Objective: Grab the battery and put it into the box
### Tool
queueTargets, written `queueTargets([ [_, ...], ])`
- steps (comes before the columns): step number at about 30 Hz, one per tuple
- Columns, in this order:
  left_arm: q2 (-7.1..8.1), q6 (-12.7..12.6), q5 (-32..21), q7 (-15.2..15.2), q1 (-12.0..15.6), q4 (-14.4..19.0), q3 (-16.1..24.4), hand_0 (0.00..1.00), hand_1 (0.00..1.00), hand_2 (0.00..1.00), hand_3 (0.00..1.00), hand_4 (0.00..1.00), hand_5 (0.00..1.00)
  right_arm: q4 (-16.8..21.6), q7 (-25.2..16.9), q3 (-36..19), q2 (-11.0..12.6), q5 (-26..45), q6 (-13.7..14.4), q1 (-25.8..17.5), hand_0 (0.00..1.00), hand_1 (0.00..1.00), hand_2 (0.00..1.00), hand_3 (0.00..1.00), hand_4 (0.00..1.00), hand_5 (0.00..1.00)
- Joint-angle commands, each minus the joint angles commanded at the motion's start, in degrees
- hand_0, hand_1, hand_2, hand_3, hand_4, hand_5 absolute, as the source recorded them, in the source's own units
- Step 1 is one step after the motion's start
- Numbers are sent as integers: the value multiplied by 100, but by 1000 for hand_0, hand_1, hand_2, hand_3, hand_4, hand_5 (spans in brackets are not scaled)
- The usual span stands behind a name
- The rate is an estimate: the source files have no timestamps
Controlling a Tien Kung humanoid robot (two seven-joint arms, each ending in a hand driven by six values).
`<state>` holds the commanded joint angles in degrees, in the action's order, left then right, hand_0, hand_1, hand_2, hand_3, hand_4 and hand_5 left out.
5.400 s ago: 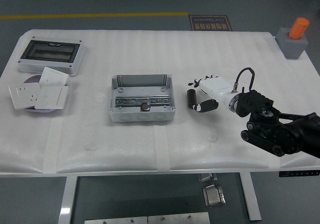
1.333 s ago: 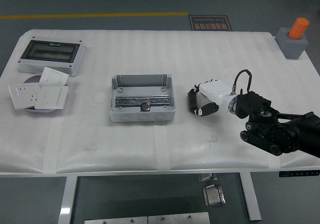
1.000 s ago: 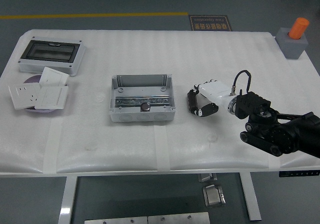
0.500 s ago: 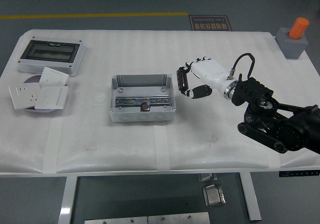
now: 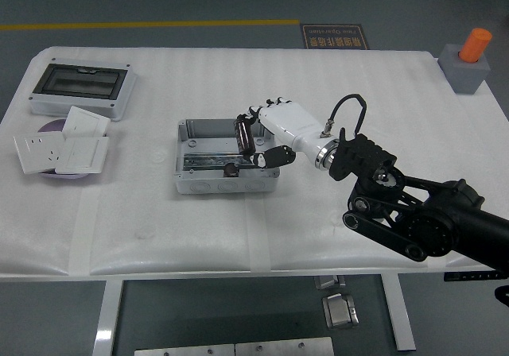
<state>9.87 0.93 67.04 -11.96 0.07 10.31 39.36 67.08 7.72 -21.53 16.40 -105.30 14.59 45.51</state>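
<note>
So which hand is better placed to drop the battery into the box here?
The right hand. It already grips the battery, held upright over the right part of the open grey box, so it likely only needs to lower and release. The left hand is out of view.

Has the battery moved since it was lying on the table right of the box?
Yes. The battery, held by the right robot hand, has travelled left and now hangs over the grey box.

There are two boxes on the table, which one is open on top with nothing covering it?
The grey box mid-table, under the right hand holding the battery. The far-left enclosure has a dark windowed cover closed over it.
</note>
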Motion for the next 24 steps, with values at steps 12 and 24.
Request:
queueTargets([
  [12, 18, 14, 20, -11, 6, 0, -8, 624, 643, 509, 618, 566, 554, -31, -23, 12, 57, -32, 20, -32, 998, 922, 912, 955, 935, 525],
  [24, 31, 26, 35, -36, 9, 0, 13, 624, 643, 509, 617, 568, 548, 129, -14, -164, 192, -88, 41, -91, 998, 926, 914, 973, 998, 583],
])
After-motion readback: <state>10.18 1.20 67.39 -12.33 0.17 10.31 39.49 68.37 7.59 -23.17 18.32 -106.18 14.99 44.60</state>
